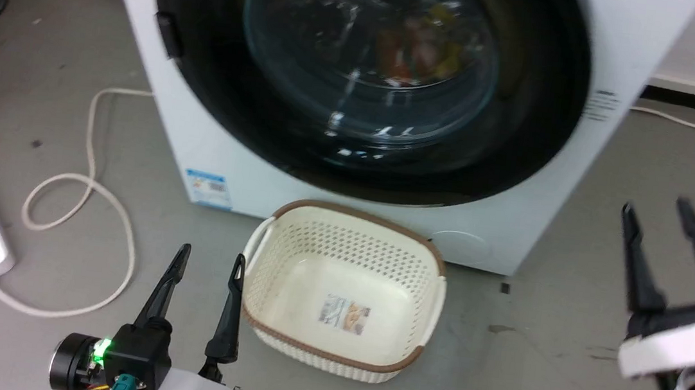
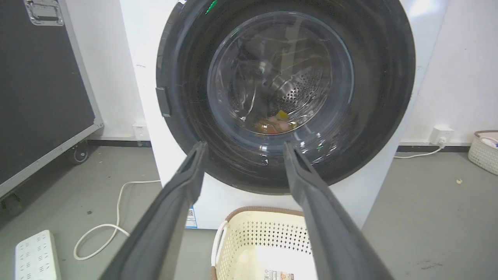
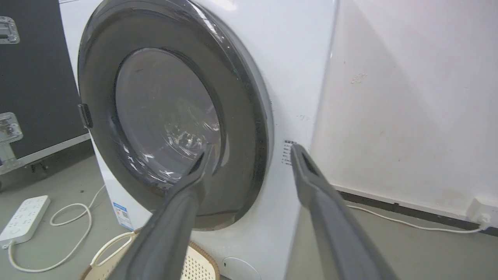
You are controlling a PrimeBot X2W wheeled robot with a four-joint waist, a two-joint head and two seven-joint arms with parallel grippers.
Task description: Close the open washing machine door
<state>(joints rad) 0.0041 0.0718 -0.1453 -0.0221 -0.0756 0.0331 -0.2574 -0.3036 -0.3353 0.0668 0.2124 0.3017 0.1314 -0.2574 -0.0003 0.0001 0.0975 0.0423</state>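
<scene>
Lying flat against the front of the washing machine, the washing machine door sits at the upper centre of the head view, with its latch tab on the rim's left side. Both hands are below it, fingers pointing up the frame toward it. The left hand, at lower left, is spread and empty. The right hand, at the right edge, is also spread and empty, and appears the nearer to the rim. Neither hand touches the door. Judgement: the door looks shut; any confirming press belongs at the latch side.
</scene>
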